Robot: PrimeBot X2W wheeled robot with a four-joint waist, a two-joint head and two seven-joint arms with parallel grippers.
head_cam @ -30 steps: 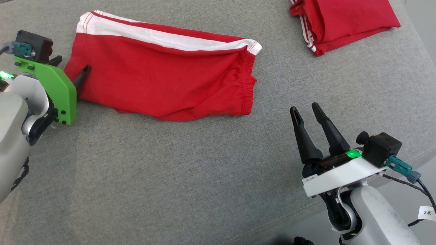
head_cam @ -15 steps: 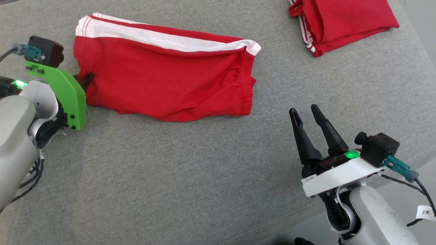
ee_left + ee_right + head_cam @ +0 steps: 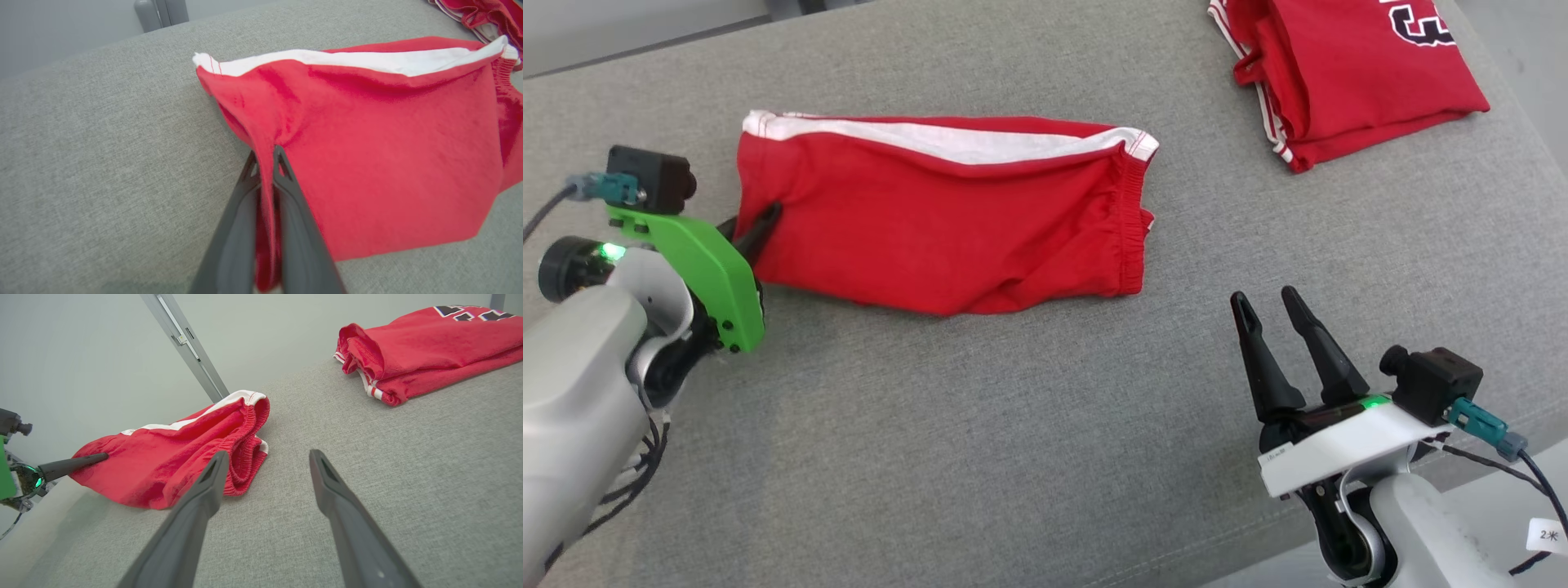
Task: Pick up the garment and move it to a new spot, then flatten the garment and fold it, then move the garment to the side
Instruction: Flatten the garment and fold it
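While left end effector [image 3: 265, 152] pinches shorts [image 3: 947, 229] on grey surface [image 3: 1013, 425], right end effector [image 3: 1265, 296] spread; pale wall [image 3: 102, 355] behind.

Bright, soft, even light lies over the grey worktop [image 3: 1013, 425], and only a faint shadow sits under the red garment [image 3: 947, 229]. The head view is sharp. Both wrist views stretch toward the edges, and the right tool [image 3: 268, 452] blurs near the lens.

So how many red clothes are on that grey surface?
2. The red shorts lie in the middle, one edge pinched by the left gripper; a folded red jersey sits at the far right. None seems hidden.
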